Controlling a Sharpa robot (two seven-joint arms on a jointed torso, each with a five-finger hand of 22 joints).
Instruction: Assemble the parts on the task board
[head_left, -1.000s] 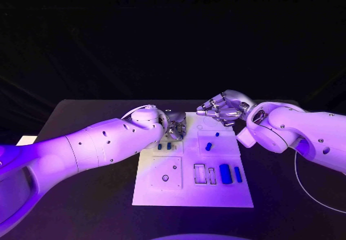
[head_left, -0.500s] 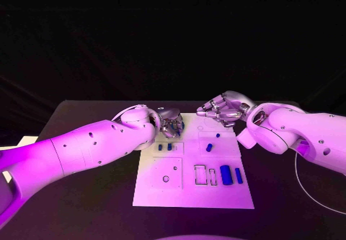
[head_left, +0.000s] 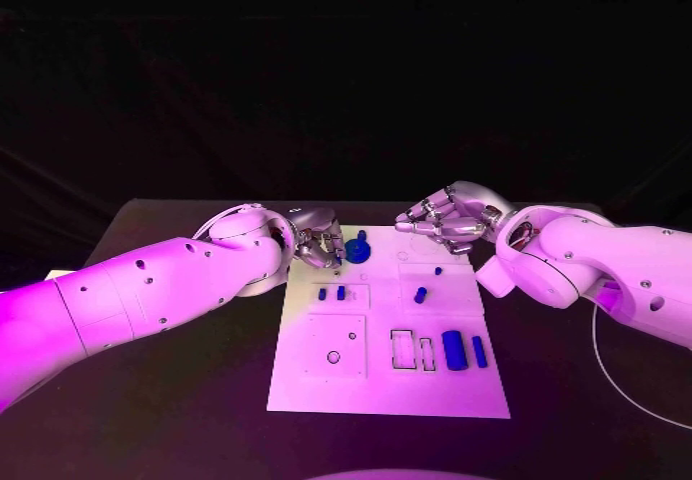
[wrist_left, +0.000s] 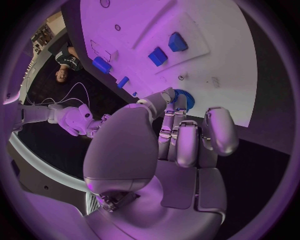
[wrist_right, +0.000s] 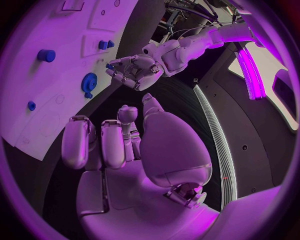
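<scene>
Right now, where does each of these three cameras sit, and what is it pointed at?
Head view: from the robot's head, down at the board; both arms enter.
Left wrist view: behind the left hand, toward the board's far end.
Right wrist view: behind the right hand, across the board.
All three share the blue gear.

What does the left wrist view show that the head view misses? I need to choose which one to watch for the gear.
Left wrist view alone: the left hand from behind, fingertips right by the blue gear, toothed rim visible; whether they touch it is unclear. Head view alone: the whole task board and the right hand with curled fingers over the board's far edge. Both: the gear, the left hand, and the two small blue blocks.
</scene>
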